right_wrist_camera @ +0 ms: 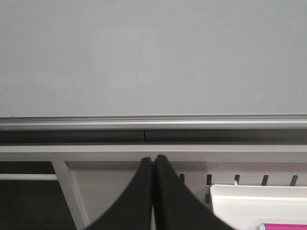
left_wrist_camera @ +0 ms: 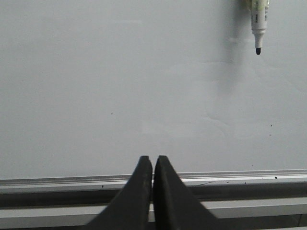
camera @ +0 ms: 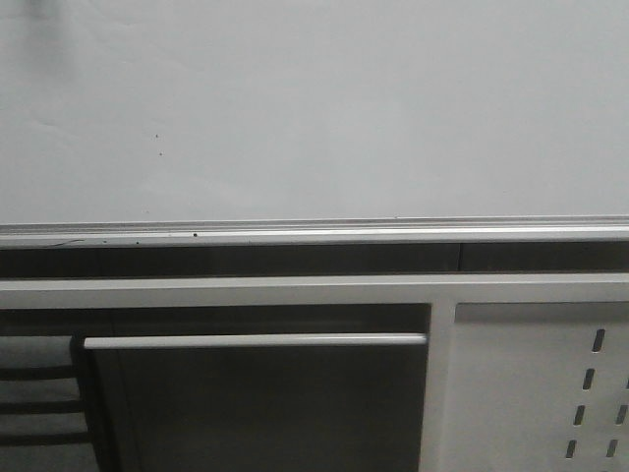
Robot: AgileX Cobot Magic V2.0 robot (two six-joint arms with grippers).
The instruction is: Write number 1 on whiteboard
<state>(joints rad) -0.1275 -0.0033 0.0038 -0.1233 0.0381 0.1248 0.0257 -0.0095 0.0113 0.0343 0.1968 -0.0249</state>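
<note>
The large, pale grey-white whiteboard (camera: 314, 108) with its silver bottom rail fills the wall ahead, bare of any stroke. An uncapped white marker (left_wrist_camera: 259, 24) hangs tip-down before it. Both black grippers, left (left_wrist_camera: 153, 165) and right (right_wrist_camera: 154, 165), have fingers pressed together, holding nothing.

Only the claws of the robot show, each in its own wrist view. The left claw (left_wrist_camera: 153, 165) has two matte black fingers (left_wrist_camera: 139, 191), smooth and unmarked, broad at the base and curving to narrow, rounded tips. The right claw (right_wrist_camera: 153, 163) looks the same: two plain black tapering fingers (right_wrist_camera: 170, 196), no screws or cables visible.
</note>
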